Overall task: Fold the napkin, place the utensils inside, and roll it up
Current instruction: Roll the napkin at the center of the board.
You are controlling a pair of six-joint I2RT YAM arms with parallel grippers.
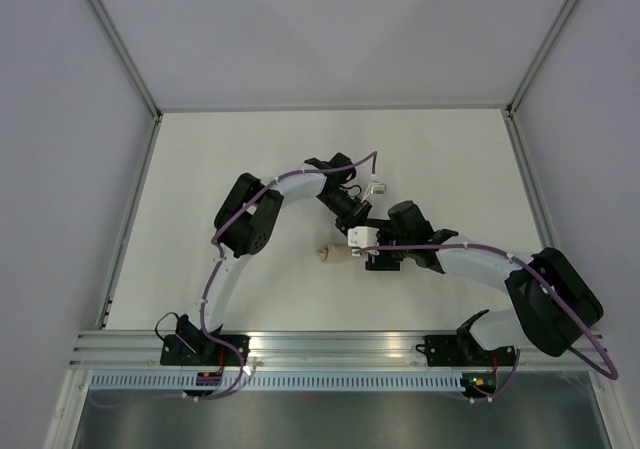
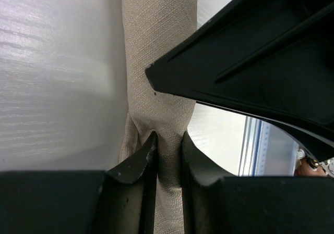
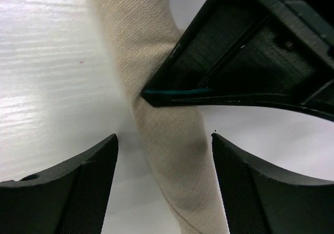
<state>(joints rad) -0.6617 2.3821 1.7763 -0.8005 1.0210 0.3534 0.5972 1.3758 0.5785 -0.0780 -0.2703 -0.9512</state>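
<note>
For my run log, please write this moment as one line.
napkin: rolled; left tool: shut on napkin; right tool: open over napkin; fork: unseen

The rolled napkin (image 1: 330,254) lies mid-table (image 1: 220,159) with both arms crowded over it. The left gripper (image 2: 168,140) pinches the roll. The right gripper (image 3: 164,135) straddles it, with a gap on each side. Each black finger crosses the other's path along the cloth. Open tabletop lies to the left and beyond, hemmed in by grey walls (image 1: 60,169).

The napkin (image 3: 172,135) is matt woven cloth (coarse weave); the table (image 3: 47,88) is smooth, faintly glossy.
</note>
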